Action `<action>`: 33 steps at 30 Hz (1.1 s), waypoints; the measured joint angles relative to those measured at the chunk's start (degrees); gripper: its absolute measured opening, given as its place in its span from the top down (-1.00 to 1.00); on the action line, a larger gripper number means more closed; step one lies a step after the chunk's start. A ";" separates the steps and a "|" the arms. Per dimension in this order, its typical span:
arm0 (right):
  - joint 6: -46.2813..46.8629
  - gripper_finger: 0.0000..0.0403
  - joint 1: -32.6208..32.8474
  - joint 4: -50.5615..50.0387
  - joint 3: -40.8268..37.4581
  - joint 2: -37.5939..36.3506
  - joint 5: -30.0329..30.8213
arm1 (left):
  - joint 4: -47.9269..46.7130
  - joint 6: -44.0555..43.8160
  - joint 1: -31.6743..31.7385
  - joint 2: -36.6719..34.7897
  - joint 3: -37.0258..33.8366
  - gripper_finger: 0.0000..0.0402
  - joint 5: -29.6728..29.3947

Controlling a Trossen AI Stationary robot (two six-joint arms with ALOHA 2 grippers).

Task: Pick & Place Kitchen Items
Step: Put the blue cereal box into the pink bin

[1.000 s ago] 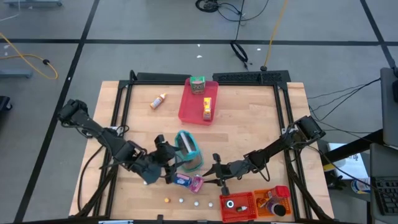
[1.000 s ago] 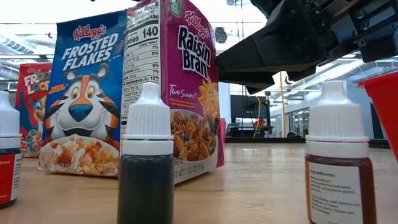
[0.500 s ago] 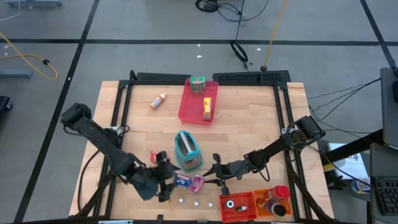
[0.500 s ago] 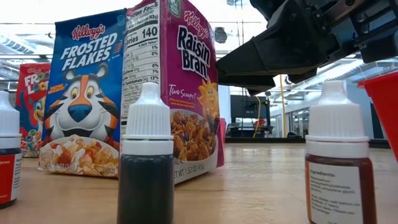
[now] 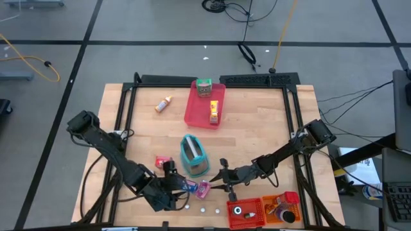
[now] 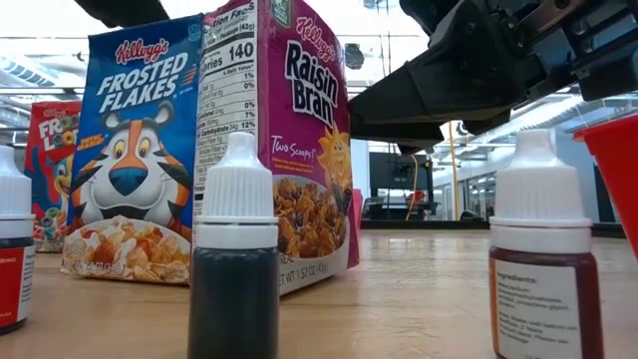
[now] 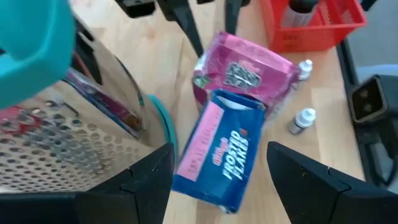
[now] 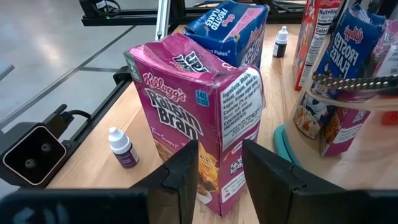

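jaws on your left gripper (image 7: 219,180) gape wide over the blue frosted flakes box (image 7: 219,157) near the tabletop's front edge; right gripper (image 8: 219,163) jaws open before the raisin bran box (image 8: 199,121).

1. The wooden bench (image 5: 257,138) lies bare at centre right of the high view.
2. Lower centre is crowded: a teal-rimmed metal grater (image 5: 193,156), a blue Frosted Flakes box (image 5: 188,185) and a pink Raisin Bran box (image 5: 203,189).
3. Small white-capped dropper bottles (image 5: 202,210) line the bottom edge.

My left gripper (image 5: 176,187) now swung in over the blue Frosted Flakes box (image 5: 188,186), a small red packet (image 5: 163,160) uncovered on the counter (image 5: 257,122) behind it
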 joint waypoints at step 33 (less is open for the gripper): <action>-0.13 0.43 -0.09 -1.18 0.00 0.00 0.13 | -1.28 5.87 3.74 -0.22 0.07 -0.28 8.61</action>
